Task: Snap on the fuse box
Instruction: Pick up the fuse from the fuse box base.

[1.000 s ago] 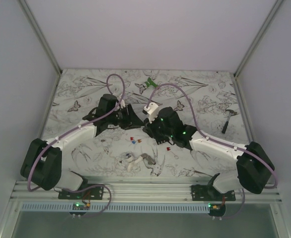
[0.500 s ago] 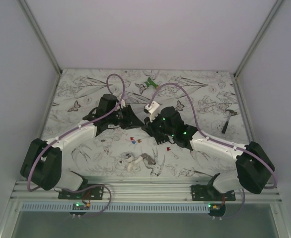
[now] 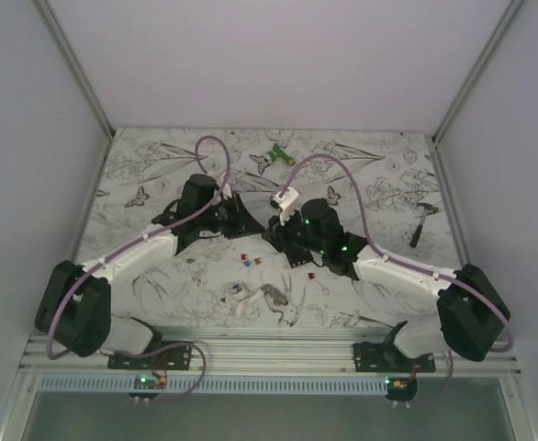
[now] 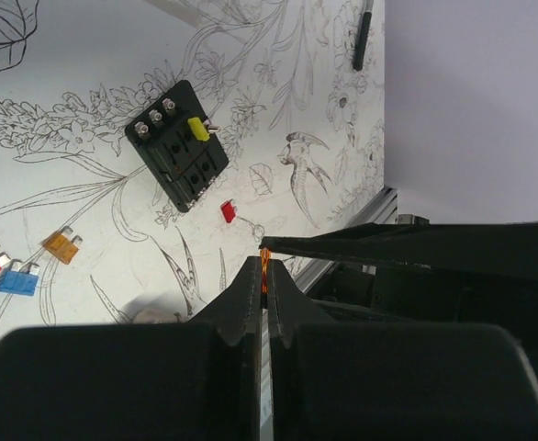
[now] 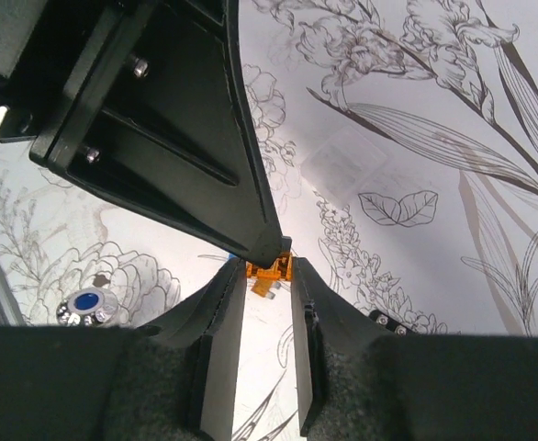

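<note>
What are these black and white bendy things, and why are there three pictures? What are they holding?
They are two robot arms bolted to a table with flower drawings on it. One picture looks down from above. The other two come from small cameras on each wrist, so you see the fingers close up. The left gripper and the right gripper meet in the middle, both pinching one tiny orange fuse. On the table lie the black fuse box, with a yellow fuse in it, and loose coloured fuses.
</note>
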Controlling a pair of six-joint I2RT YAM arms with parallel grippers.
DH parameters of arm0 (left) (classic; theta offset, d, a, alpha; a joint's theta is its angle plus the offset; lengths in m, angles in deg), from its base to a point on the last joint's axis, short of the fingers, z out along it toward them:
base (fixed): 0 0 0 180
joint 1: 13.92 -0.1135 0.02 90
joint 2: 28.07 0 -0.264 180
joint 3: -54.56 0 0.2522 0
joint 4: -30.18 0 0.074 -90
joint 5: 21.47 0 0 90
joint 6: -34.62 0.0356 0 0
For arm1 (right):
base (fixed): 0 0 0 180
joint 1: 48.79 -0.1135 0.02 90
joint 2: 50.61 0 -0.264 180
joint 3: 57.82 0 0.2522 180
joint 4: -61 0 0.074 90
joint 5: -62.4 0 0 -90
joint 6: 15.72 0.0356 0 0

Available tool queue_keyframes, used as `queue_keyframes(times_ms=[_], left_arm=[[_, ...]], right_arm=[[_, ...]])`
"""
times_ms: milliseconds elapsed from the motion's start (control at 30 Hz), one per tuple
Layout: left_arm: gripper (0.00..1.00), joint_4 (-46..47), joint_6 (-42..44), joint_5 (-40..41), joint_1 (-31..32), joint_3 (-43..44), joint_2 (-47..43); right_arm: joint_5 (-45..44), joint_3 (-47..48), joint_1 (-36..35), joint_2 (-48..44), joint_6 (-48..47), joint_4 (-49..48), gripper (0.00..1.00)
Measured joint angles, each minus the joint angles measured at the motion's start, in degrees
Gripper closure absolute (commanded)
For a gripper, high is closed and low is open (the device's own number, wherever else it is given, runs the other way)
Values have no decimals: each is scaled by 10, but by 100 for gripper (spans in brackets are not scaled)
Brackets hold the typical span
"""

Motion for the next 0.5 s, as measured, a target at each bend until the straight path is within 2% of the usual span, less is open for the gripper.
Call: queue_keyframes(times_ms=[100, 267, 500], left_arm=[[100, 0, -2, 9, 3, 0, -16], [100, 0, -2, 38, 7, 0, -64], [100, 19, -4, 105, 26, 5, -138]], right_arm=[[10, -17, 7, -15, 20, -30, 57], [32, -66, 25, -51, 89, -113, 50], [42, -127, 37, -96, 220, -267, 47]])
